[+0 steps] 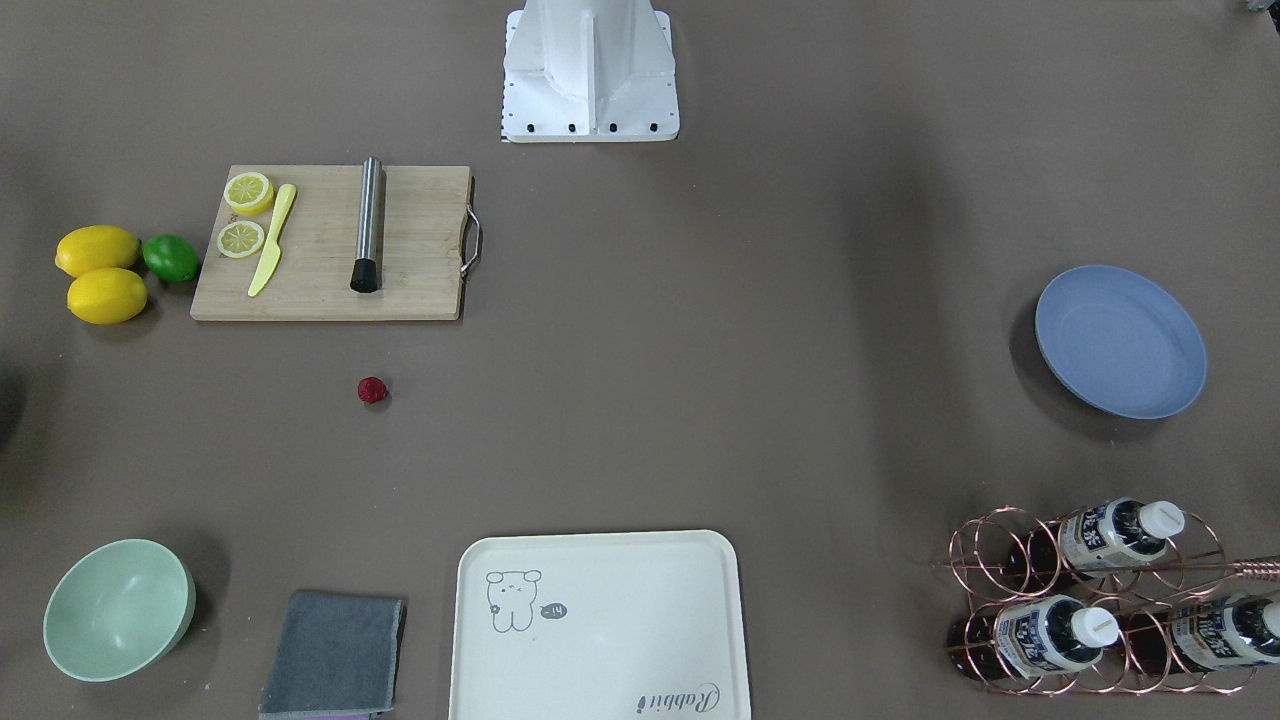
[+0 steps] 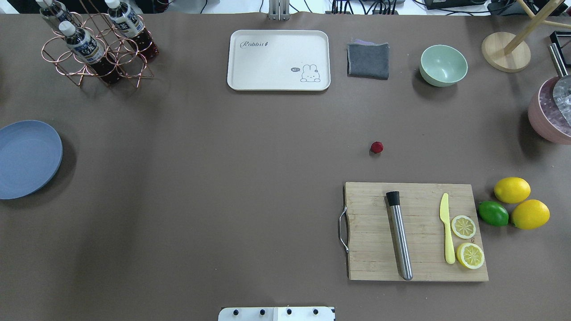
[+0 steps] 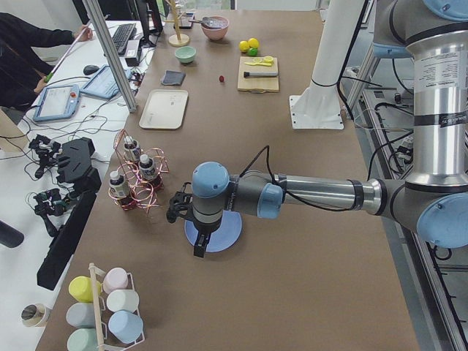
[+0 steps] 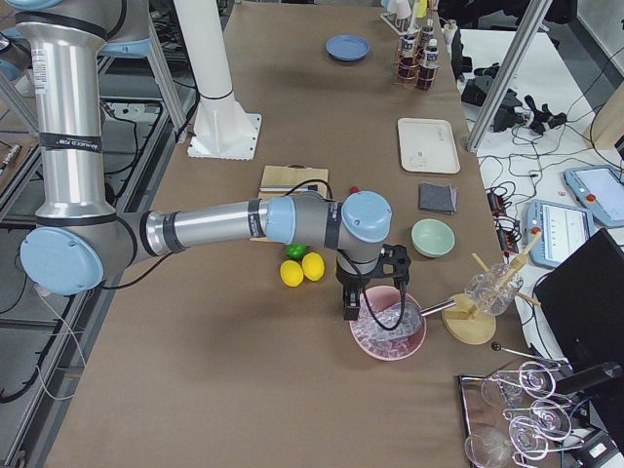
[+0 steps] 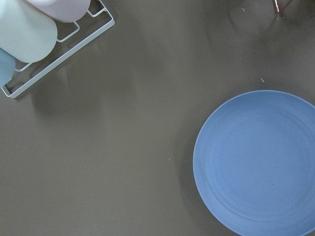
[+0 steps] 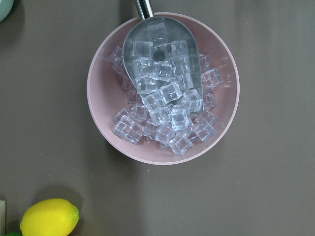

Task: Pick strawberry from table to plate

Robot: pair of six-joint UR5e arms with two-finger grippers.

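Observation:
The strawberry (image 2: 377,147) (image 1: 372,390) is a small dark-red berry lying alone on the grey-brown table (image 2: 223,156), just beyond the cutting board. The blue plate (image 2: 26,158) (image 1: 1120,340) (image 5: 261,162) sits bare at the table's far left end. In the exterior left view my left gripper (image 3: 199,248) hangs over the plate (image 3: 219,234), pointing down. In the exterior right view my right gripper (image 4: 349,310) hovers over a pink bowl, far from the strawberry (image 4: 354,188). I cannot tell whether either gripper is open or shut; neither wrist view shows fingers.
A wooden cutting board (image 2: 415,232) carries a steel muddler, a yellow knife and lemon halves; two lemons and a lime (image 2: 493,213) lie beside it. Along the far edge stand a cream tray (image 2: 279,60), grey cloth, green bowl (image 2: 444,65) and bottle rack (image 2: 96,47). The pink ice bowl (image 6: 162,88) holds a scoop.

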